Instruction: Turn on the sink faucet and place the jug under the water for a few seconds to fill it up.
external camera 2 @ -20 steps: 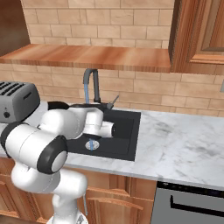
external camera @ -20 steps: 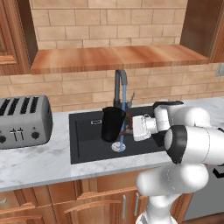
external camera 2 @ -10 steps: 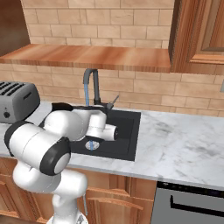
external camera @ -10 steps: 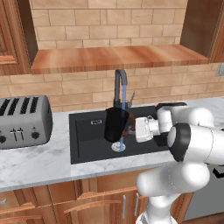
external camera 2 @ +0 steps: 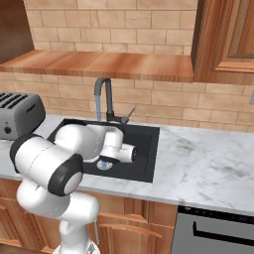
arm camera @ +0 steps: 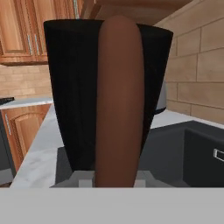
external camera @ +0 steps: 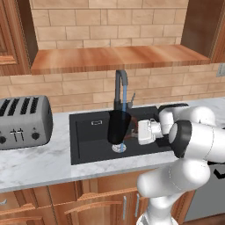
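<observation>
While the jug (external camera: pixel 119 127) is hanging upright over the black sink (external camera: pixel 90 137), the gripper (external camera: pixel 134 130) is holding it from its 3 o'clock side in the left base view, jaws closed on the brown loop handle (arm camera: pixel 118 100). Seen from the hand camera, that handle is running straight up the middle of the black body, with the finger tips (arm camera: pixel 83 178) pinching its lower end. Thin blue water (external camera: pixel 124 97) is falling from the arched spout of the sink faucet (external camera: pixel 120 88) at the jug's 12 o'clock and meeting the jug's open top. A round silver drain (external camera: pixel 119 148) is showing just below the jug at 6 o'clock. Off at 9 o'clock, a silver toaster (external camera: pixel 23 121) is sitting on the white marble counter (external camera: pixel 39 160), well apart from the basin.
</observation>
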Robot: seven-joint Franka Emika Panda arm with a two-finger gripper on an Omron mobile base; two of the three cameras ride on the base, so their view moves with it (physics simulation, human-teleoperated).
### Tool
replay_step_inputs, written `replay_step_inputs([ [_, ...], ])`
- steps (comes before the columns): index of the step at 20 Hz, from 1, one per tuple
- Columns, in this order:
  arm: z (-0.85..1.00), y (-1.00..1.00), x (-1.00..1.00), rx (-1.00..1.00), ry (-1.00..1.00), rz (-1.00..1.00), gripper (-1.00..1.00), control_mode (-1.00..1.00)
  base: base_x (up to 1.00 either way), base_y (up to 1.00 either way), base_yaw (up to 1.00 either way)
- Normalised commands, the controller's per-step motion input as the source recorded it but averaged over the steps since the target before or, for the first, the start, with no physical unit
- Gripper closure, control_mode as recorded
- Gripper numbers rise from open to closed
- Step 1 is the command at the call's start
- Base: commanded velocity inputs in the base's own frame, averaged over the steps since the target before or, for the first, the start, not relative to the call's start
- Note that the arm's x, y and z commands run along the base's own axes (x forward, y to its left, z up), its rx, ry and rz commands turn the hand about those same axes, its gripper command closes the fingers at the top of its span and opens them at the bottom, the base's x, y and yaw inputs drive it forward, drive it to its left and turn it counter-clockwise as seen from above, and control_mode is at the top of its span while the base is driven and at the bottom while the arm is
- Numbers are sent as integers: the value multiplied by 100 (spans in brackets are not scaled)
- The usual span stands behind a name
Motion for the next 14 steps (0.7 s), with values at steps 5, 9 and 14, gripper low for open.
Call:
replay_step_inputs([
  [5,-3,-21,3,0,4,0,100,-100,0,0,0],
  [9,0,-21,0,0,0,0,100,-100,0,0,0],
  [14,0,-40,0,0,0,0,100,-100,0,0,0],
])
